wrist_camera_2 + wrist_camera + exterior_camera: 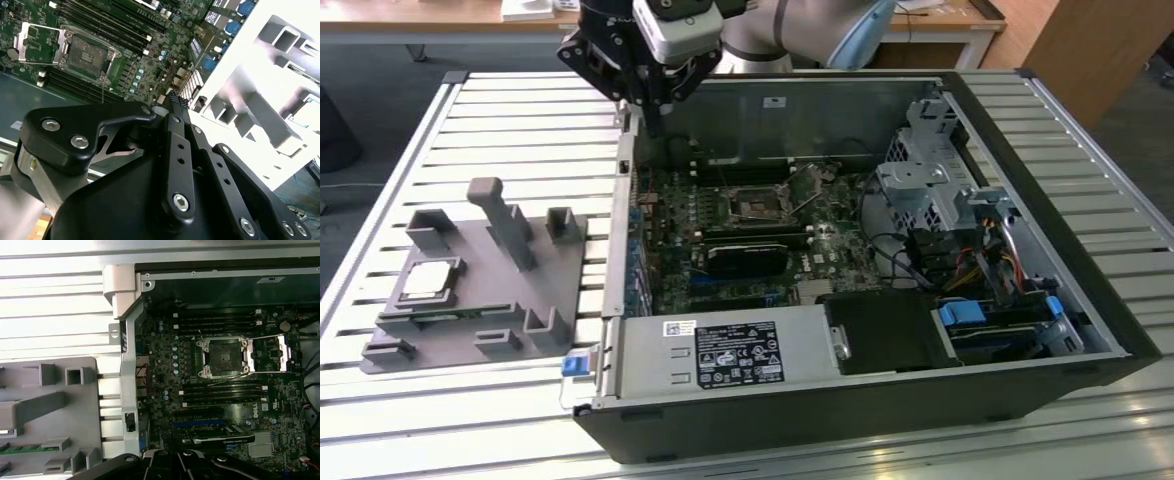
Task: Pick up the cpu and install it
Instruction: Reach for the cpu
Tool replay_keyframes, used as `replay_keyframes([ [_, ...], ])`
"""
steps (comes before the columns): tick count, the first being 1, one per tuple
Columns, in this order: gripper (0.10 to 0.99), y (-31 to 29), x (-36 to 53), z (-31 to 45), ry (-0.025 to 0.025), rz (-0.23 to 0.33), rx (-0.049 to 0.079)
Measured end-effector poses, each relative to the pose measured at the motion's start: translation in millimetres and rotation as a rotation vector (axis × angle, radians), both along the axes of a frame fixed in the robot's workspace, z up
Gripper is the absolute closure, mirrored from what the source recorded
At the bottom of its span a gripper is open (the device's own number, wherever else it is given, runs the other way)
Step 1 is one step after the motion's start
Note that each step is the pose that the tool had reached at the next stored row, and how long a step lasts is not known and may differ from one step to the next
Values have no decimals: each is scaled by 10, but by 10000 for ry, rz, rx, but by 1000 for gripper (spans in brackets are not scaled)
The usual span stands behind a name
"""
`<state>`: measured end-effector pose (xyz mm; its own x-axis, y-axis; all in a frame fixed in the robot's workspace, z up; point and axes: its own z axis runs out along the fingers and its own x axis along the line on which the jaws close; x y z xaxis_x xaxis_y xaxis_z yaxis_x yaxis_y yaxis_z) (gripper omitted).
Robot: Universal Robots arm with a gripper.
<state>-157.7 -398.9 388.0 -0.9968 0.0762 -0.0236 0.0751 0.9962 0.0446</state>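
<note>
On grey fixture (547, 285) lies cpu (430, 281)

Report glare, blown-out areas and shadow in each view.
Exterior view: even daylight, mild sheen on the slatted metal table, the silver-grey square cpu plainly lit. Second wrist view: the grey plastic fixture tray is blown out to white, the green motherboard normally exposed. First wrist view: table slats washed pale, the open black computer case dim inside.
</note>
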Motion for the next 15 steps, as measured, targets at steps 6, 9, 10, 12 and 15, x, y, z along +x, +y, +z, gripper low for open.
replay_keyframes([
  [6, 980, 0, -27, -2, 0, 0, 0],
  [9, 980, 0, -38, -3, 0, -1, 0],
  [10, 980, 0, -41, -4, 0, 0, 0],
  [12, 980, 0, -50, -5, 0, 0, 1],
  [15, 980, 0, -64, -6, 1, 0, 0],
])
